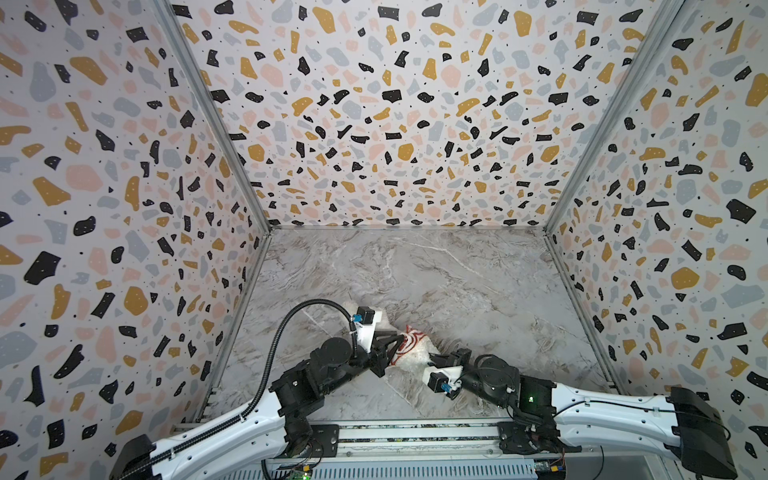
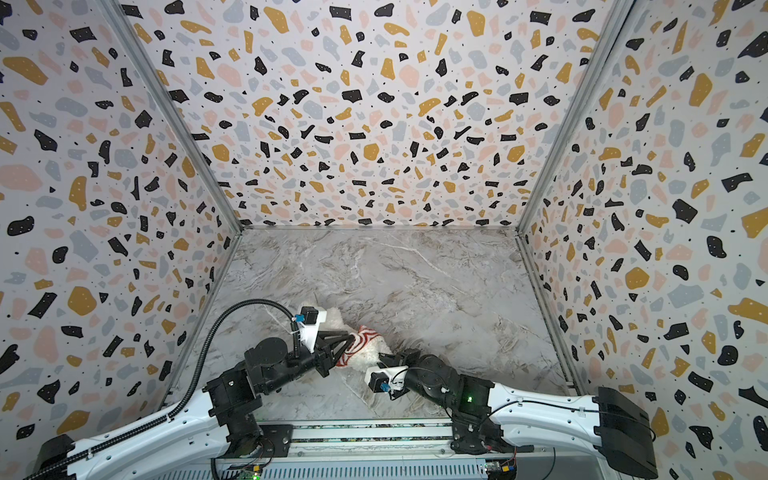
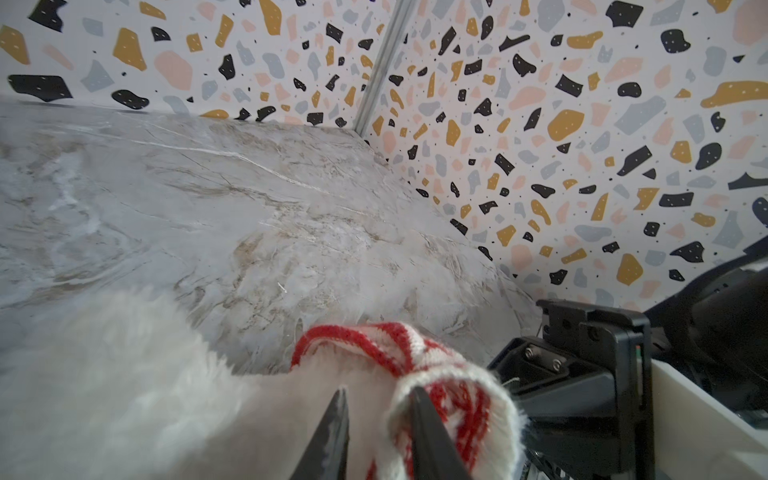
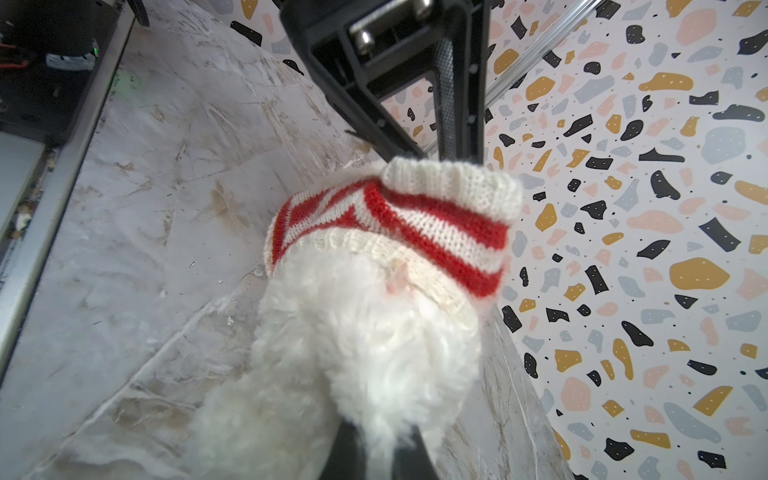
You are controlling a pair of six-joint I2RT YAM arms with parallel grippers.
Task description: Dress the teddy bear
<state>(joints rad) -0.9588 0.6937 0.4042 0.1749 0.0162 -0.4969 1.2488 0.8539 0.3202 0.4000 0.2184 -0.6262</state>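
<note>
The teddy bear [image 1: 415, 354] [image 2: 370, 358], fluffy and white, is held up above the marble table near the front, between my two grippers. A red-and-white striped sweater [image 1: 409, 336] [image 2: 365, 336] is bunched round its body [image 4: 365, 340]. My right gripper [image 4: 380, 451] [image 1: 432, 356] is shut on a tuft of the bear's fur at the end clear of the sweater [image 4: 415, 216]. My left gripper [image 3: 380, 399] [image 1: 398, 343] is at the sweater's white hem [image 3: 415, 349]. Its fingers stand a little apart with hem and fur [image 3: 124, 374] between them. I cannot see whether they pinch.
The marble table top [image 1: 436, 270] stretches back to terrazzo-patterned walls [image 1: 374, 124] on three sides. A metal rail [image 1: 415, 432] with both arm bases runs along the front edge. The two grippers stand close together, nearly tip to tip over the bear.
</note>
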